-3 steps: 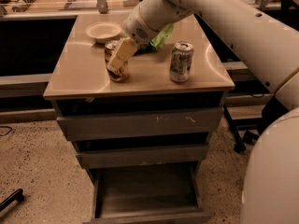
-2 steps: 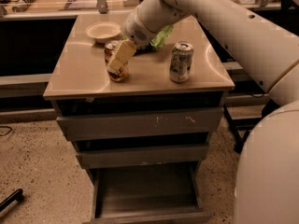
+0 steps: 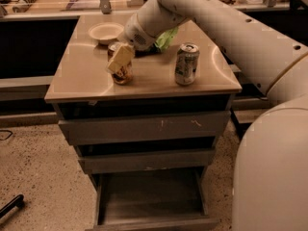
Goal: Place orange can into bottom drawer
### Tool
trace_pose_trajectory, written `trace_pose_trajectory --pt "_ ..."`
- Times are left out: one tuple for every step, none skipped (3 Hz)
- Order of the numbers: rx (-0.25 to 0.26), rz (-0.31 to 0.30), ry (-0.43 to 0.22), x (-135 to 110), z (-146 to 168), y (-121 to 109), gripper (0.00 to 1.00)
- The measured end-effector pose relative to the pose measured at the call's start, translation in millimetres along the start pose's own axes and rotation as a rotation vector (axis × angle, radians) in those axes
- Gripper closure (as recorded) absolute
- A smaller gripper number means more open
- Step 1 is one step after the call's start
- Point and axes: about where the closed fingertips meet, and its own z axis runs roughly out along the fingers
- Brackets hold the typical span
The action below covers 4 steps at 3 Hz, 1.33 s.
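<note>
Orange can (image 3: 123, 74) is on the cabinet top, not in the drawer. It stands upright, left of the middle and toward the front edge.

The robot's white arm (image 3: 216, 28) reaches in from the upper right, crossing over the back of the cabinet. Its rounded body (image 3: 272, 167) fills the lower right corner. The grey cabinet has a smooth tan top (image 3: 82, 83) and stands on a speckled floor (image 3: 38, 172). At its foot the bottom drawer (image 3: 149, 198) is pulled out toward the camera, and its bare grey inside holds nothing. Above it are the two shallower drawers, the top drawer (image 3: 144, 127) and the middle drawer (image 3: 147, 160).

A pale bowl (image 3: 106, 32) sits at the back left of the top, behind the orange can. A green object (image 3: 167, 36) shows partly from behind the arm. A silver-and-green can (image 3: 186, 64) stands upright to the right of the orange can, apart from it.

The gripper (image 3: 120, 61) is at the orange can, with its pale yellow tip lying across the can's upper front. It is not clamped on the can.
</note>
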Motion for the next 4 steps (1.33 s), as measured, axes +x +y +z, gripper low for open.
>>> trace_pose_trajectory --pt "0.000 0.000 0.000 0.0 0.0 0.0 0.51" --pt "0.000 0.000 0.000 -0.1 0.0 0.2 0.75" --pt "-0.031 -0.033 0.000 -6.6 -1.4 13.0 0.97" --pt "-0.070 -0.078 -0.001 -12.6 -18.6 42.3 1.00"
